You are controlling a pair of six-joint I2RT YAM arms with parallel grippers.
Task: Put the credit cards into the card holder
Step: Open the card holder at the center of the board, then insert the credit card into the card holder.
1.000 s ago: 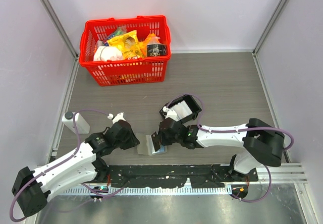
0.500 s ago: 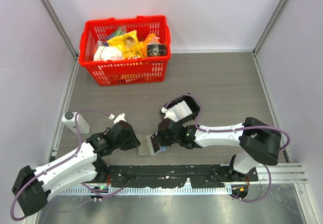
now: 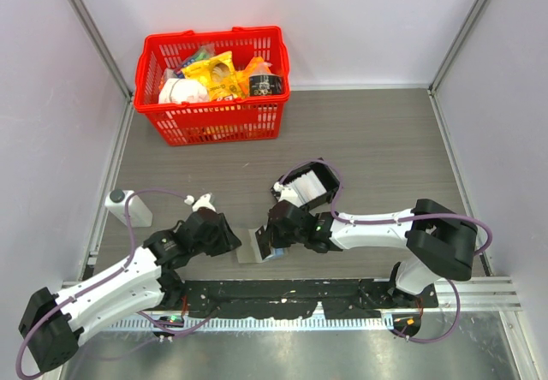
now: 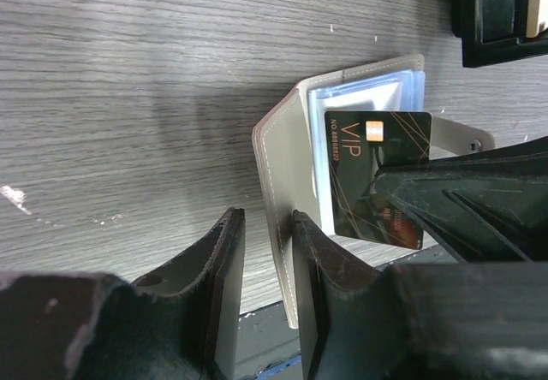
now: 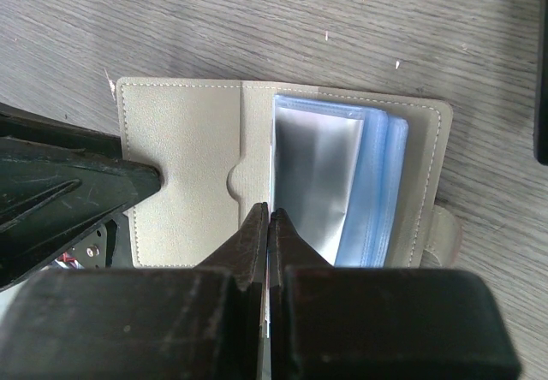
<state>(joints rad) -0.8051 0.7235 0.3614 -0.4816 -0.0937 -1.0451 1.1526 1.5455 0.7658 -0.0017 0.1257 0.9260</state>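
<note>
Here, a small grey-beige folding card holder point(image 5: 180, 140) lies open on the grey wood-grain desk point(image 3: 385, 140), between the two arms. The right hand point(image 5: 268, 213) is clenched on a dark plastic credit card marked VIP point(image 4: 377, 166), held over the holder's pale blue pockets. The left hand point(image 4: 265, 217) is released, its fingers apart on either side of the near cover.

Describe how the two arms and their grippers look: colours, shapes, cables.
The left arm and the right arm have white tubular links and black joints. A purple cable loops along each. The left gripper and the right gripper are black, with flat, tapering fingers.
</note>
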